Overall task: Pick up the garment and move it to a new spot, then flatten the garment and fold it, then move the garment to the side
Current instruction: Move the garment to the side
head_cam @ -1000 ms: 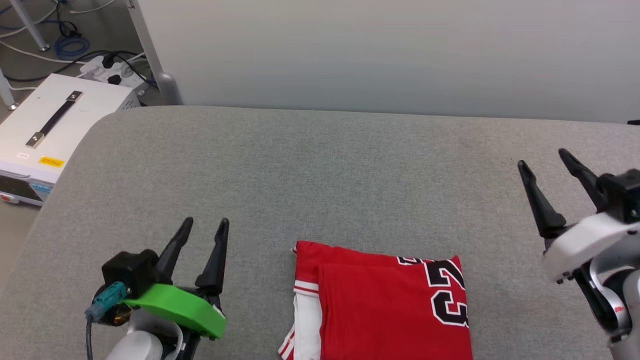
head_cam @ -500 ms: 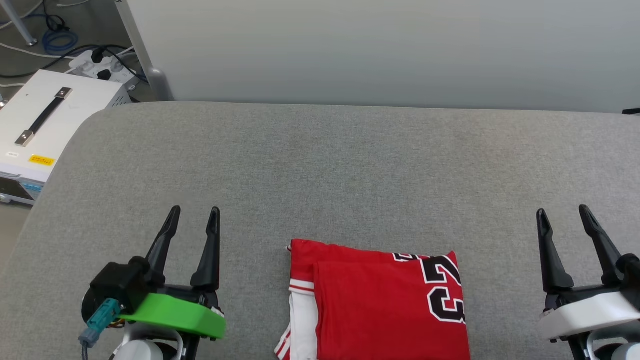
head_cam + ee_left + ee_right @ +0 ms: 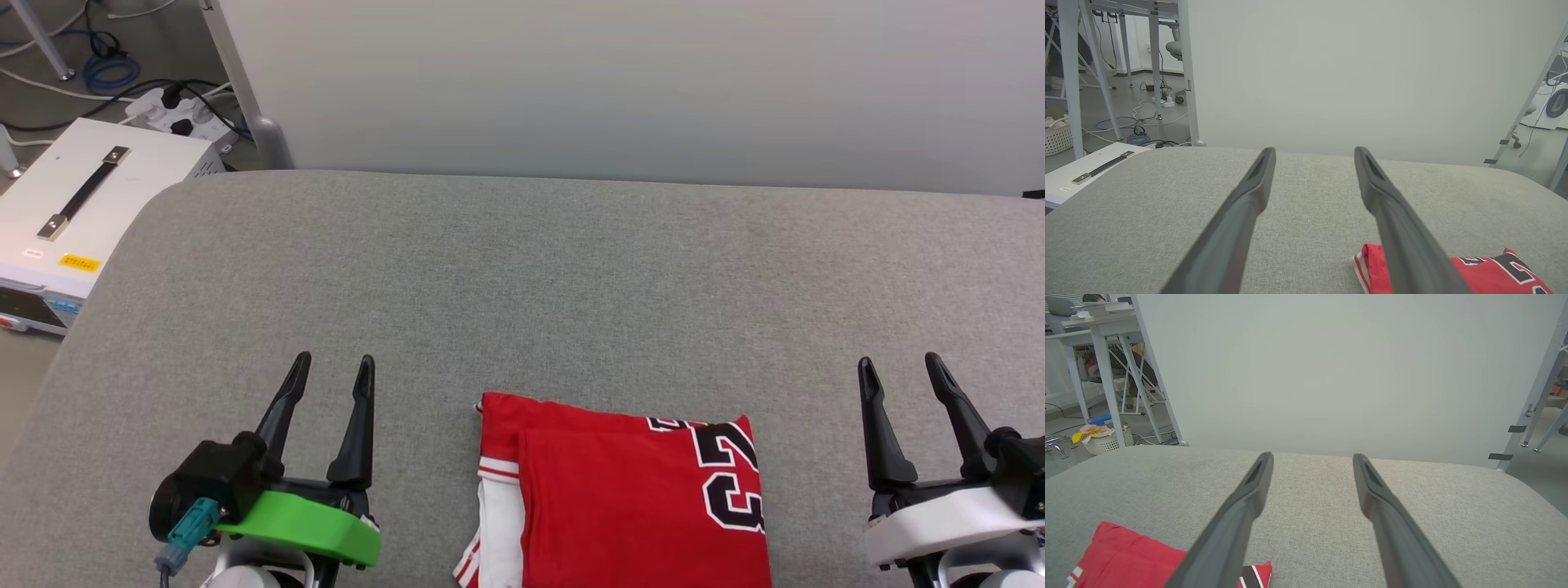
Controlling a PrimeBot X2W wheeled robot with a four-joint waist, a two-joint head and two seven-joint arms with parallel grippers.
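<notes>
ITEM 1: garment (image 3: 629, 498). Red tee, folded to a compact rectangle. White sleeve w/ red-white striped trim shows at its left edge; black-white numerals at its right edge. Lies flat on grey padded surface (image 3: 522, 278), near edge, approx. centre, between the two grippers. Lower part is cut off by the head view's bottom edge. Touches neither gripper.

ITEM 2: left gripper (image 3: 335, 360). Lower left in head view, green mount (image 3: 302, 527) at wrist. Fingers point away from robot, jaws spread wide, nothing between them. Sits just left of garment, a strip of bare fabric between. In left wrist view, garment's corner peeks out behind the right-hand finger.

ITEM 3: right gripper (image 3: 898, 362). Lower right in head view, white mount (image 3: 939, 518). Jaws likewise fully apart, holding nothing. Well right of garment.

ITEM 4: misc. White box (image 3: 73, 204) w/ black handle and yellow label, on floor off surface's left corner. Power strip (image 3: 175, 110) and cables behind it. Pale wall panel (image 3: 637, 82) along far side. White basket (image 3: 1106, 443) w/ clothes on floor, right wrist view.
</notes>
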